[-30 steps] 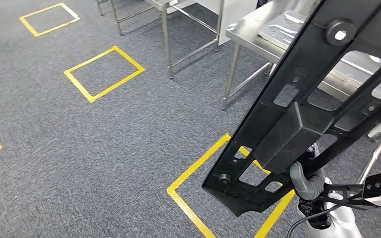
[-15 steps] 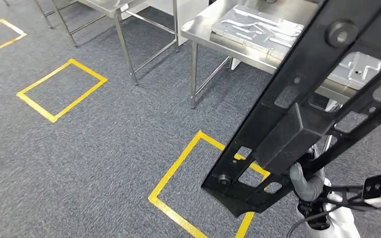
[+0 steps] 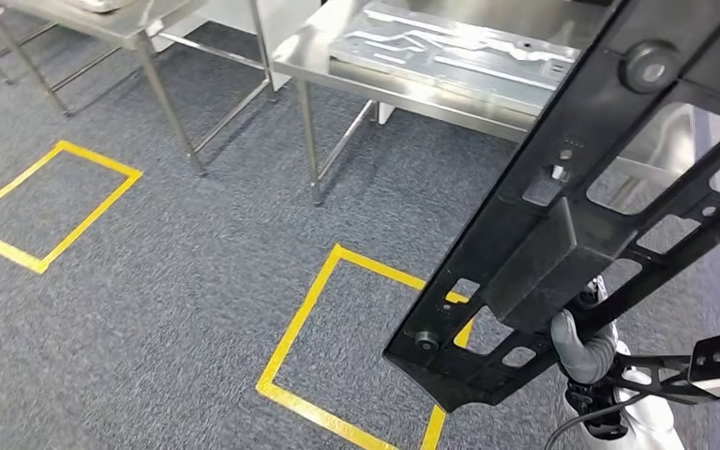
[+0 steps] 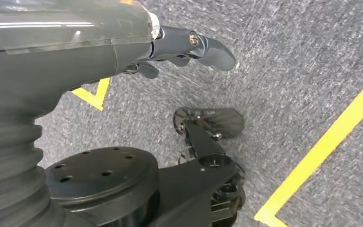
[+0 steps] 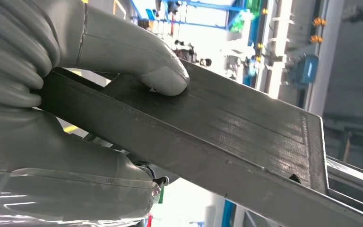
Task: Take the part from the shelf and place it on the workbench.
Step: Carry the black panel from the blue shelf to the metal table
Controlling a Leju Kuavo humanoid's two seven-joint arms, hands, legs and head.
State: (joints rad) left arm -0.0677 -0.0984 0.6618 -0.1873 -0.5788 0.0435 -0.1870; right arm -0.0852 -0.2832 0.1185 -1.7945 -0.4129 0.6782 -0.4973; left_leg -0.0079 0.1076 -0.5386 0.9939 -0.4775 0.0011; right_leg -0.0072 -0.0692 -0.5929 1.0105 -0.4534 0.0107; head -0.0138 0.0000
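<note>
Black and cut through with many openings, the part (image 3: pixel 572 225) is a long flat frame held up in the air, slanting from low near the robot's body up toward the upper right of the head view. The right hand (image 3: pixel 581 347) grips it near its lower end, from underneath, at a boxy block on the frame. The part hangs over grey carpet (image 3: pixel 197 281) marked with yellow tape squares (image 3: pixel 337 337), and its upper end crosses in front of the near edge of a steel counter (image 3: pixel 403 89). It is not touching the counter. A flat silvery metal plate (image 3: pixel 459 47) with raised ridges lies on that counter, and a second steel counter (image 3: pixel 103 19) stands further left.

The right wrist view gives what the head view hides: the right hand's thick grey thumb (image 5: pixel 163 78) is pressed flat on one face of the dark bar, with the rest of the hand wrapped against the opposite face, so the part is clamped between them.

The left wrist view looks down at the carpet and a yellow tape line. There the left hand (image 4: pixel 189 47) holds nothing, with its dark fingers (image 4: pixel 212 47) loosely extended and slightly curled over the floor.
</note>
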